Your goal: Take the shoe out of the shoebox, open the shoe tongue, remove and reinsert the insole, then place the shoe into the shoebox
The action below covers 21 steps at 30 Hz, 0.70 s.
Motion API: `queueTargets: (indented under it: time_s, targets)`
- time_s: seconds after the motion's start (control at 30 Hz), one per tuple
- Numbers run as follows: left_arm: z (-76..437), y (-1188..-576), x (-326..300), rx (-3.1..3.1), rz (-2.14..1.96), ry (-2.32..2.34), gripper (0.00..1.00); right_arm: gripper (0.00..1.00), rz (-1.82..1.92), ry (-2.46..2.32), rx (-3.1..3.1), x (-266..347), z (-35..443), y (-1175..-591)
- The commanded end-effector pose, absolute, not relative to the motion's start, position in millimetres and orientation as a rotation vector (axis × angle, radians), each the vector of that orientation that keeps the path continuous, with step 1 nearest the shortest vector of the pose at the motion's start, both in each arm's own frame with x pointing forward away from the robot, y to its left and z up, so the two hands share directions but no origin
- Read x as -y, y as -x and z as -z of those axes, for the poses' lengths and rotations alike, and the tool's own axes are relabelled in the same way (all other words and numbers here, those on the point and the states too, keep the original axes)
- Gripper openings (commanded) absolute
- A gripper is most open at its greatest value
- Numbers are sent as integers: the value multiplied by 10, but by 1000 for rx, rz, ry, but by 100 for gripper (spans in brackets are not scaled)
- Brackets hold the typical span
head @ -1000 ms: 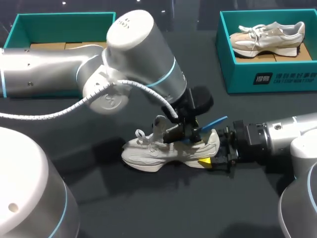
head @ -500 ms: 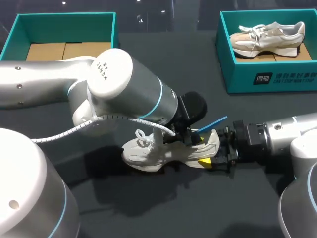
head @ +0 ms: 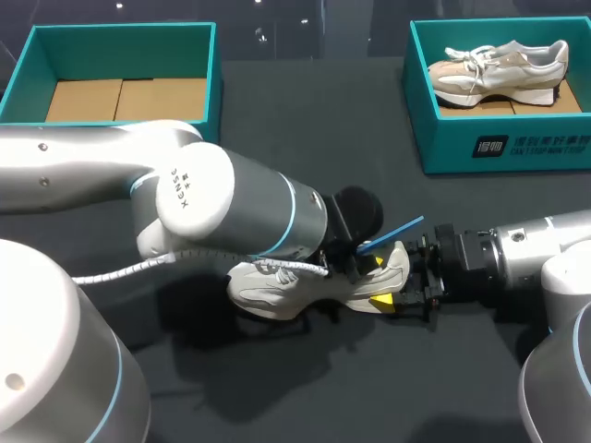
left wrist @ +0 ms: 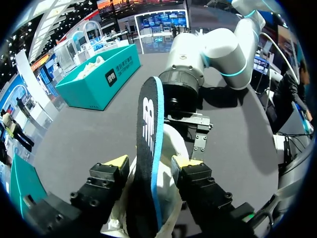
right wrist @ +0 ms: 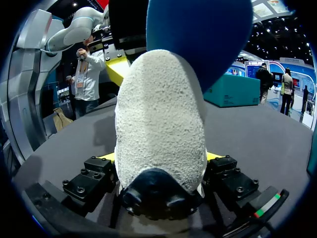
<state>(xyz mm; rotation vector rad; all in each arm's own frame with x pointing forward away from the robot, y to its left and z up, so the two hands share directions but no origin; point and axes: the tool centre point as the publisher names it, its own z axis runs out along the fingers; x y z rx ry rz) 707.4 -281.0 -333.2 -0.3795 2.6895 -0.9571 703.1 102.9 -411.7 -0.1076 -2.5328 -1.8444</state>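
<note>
With right gripper (right wrist: 159,157) clamped on the shoe (right wrist: 161,114) heel, left gripper (left wrist: 148,161), its hold on insole (left wrist: 147,124) indeterminable, should feed it toe-first, unbuckled.

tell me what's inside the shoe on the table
The insole stands partly out of the shoe at its heel end; the left arm hides the rest of the inside.

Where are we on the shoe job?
Done: the shoe is out of its box, on the table. In hand: the right pincer clamps its heel; the insole sticks up out of the shoe between the left pincer's open fingers, gaps on both sides. Coming out or going back in, I can't tell. Left: seat the insole, then box the shoe; the empty shoebox sits at the far left.
</note>
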Motion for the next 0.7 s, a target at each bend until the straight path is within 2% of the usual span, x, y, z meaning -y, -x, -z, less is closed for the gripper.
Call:
queueTargets:
  time_s: [0.03,0.13,0.17,0.2,0.23,0.27,0.7]
  targets:
    - [3406,-7107,2882,-2681,971,384,49,0,1841,110,2536,-1048,4128,-7021]
    - [3438,-7130,2904,-2674,972,384,42,0,1841,110,2536,-1048,4128,-7021]
    - [3447,-7139,2914,-2673,973,385,36,0,1841,110,2536,-1048,4128,-7021]
    - [3455,-7151,2926,-2671,972,390,29,0,1841,110,2536,-1048,4128,-7021]
    - [3456,-7157,2931,-2671,972,396,18,0,1841,110,2536,-1048,4128,-7021]
    - [3448,-7171,2941,-2676,973,407,0,0,1841,110,2536,-1048,4128,-7021]
    - [2964,-7081,3075,-2768,980,467,0,0,1841,110,2536,-1048,4128,-7021]
